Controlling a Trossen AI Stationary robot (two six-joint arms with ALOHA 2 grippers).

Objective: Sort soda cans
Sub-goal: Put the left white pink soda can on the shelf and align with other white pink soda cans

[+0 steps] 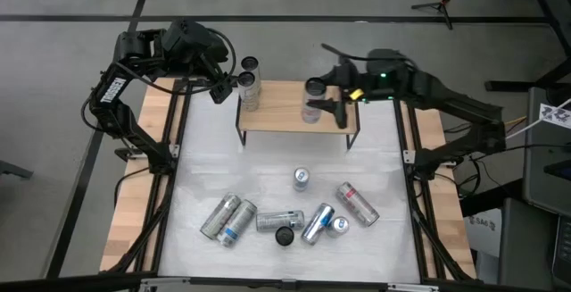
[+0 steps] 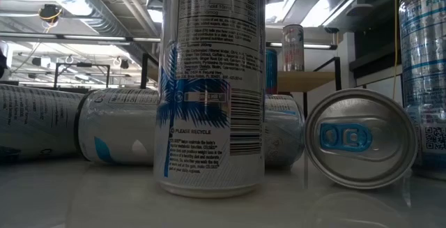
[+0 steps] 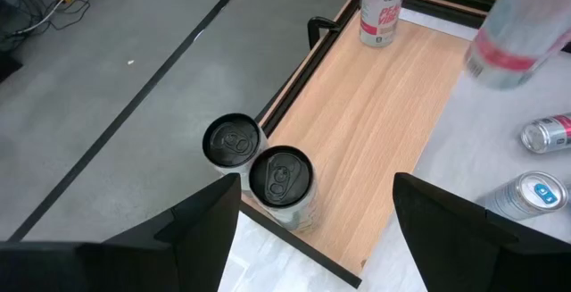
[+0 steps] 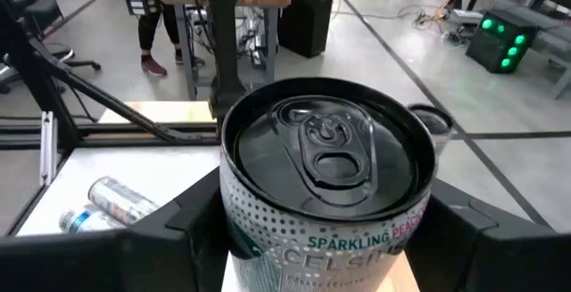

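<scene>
Fingers of the right gripper (image 4: 321,238) are bracketing a dark-topped can (image 4: 326,162), one on each side of its wall and apparently closed on it, though the actual contact is hard to make out. That can is being held upright, its long axis vertical, in the air above the small wooden shelf (image 1: 285,118) at the far side of the table (image 1: 268,189); so any release, once it is set down, is turning on a straight spread of the fingers and a level retreat, not a lift.

At the shelf's left end two more dark-topped cans (image 3: 259,162) are standing upright and touching each other. The left gripper (image 3: 312,225) is hovering just above and beside them, its fingers spread wide and holding nothing, so the left arm is the nearer one to that pair.

Out from the shelf, the unsorted cans (image 1: 285,216) are waiting on the near half of the table: one upright near the middle, most lying on their sides in a loose row, long axes pointing various ways. They are lying well apart from both grippers, roughly between the two arms, slightly closer to neither.
</scene>
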